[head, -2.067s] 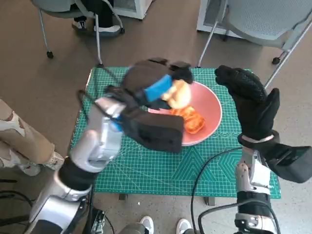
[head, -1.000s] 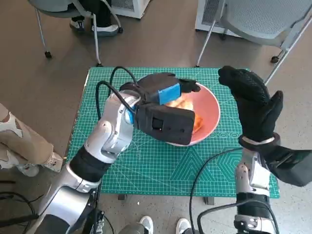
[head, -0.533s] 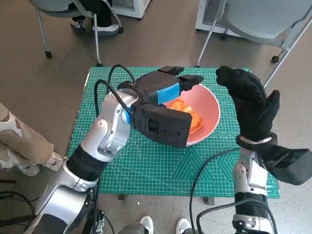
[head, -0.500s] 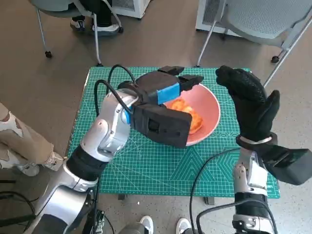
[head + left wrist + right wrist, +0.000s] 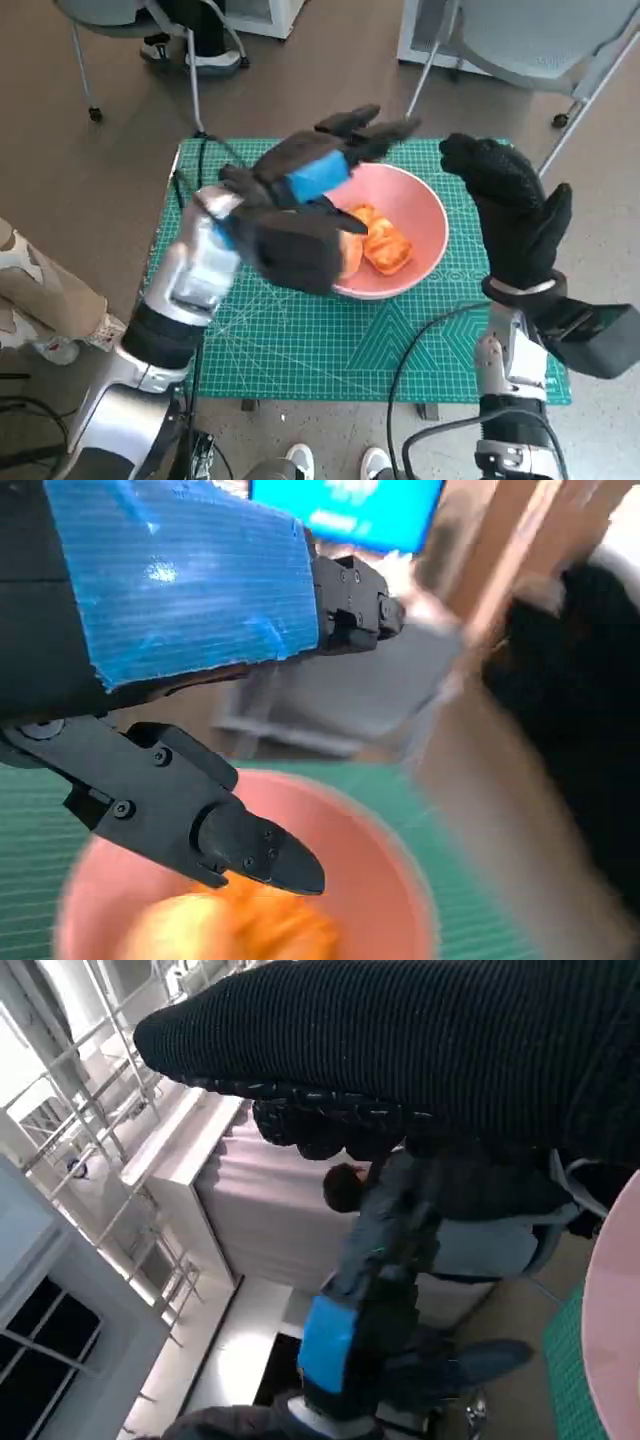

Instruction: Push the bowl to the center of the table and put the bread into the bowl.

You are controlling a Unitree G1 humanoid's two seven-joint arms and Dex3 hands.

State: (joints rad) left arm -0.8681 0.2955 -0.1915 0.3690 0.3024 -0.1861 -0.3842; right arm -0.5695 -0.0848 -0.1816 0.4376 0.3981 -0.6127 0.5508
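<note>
Green cutting mat [image 5: 300,340] over small table, brown floor and chair legs around. Pink bowl [image 5: 425,215] near mat centre, slightly toward far right; orange bread [image 5: 378,243] inside. Left hand [image 5: 315,165] raised above bowl's near-left rim, fingers [image 5: 250,845] spread, holding nothing. Right hand [image 5: 510,210] upright just right of bowl, clear of rim, fingers extended and together, empty. Person visible in right wrist view.
</note>
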